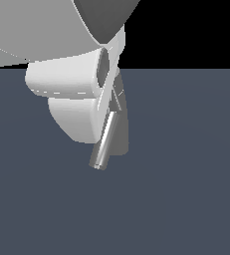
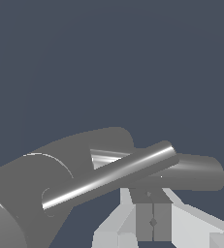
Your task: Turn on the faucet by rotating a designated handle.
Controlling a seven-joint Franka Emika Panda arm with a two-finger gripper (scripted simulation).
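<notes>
Faucet (image 2: 79, 155): grey, shiny slanted spout (image 2: 108, 177).
Gripper (image 2: 153, 220): fingers (image 2: 145, 220) together, just under the spout.
Arm (image 1: 61, 79): hides the faucet's cap.

place: bare simulated scene, no real room | evidence: flat slate-blue floor (image 1: 186, 199), black void beyond at my 12 o'clock, untextured grey faucet (image 2: 60, 169) | furnishings: I see no others
</notes>
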